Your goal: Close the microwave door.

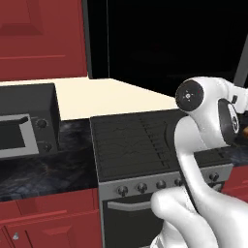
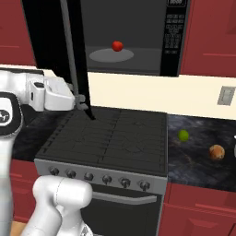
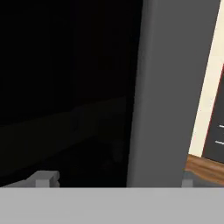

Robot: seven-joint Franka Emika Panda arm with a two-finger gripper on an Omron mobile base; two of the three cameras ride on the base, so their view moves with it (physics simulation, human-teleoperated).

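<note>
Jaws cannot be judged for width: in the right base view the gripper sits at the lower edge of the microwave door, its tip against the panel, and how far apart the fingers stand is hidden. From the hand view, the door's glossy black face lies close ahead with the grey bar handle running upright just to its right.

That door stands swung wide open toward the near left, above the left part of the stove. Behind it the microwave hangs above the stove's far side, cavity exposed, a small red fruit on its turntable and the button strip at the right.

On the dark surface right of the stove lie a green fruit and a brown roundish item, apart from each other. A small two-knob oven sits on the surface left of the stove.
</note>
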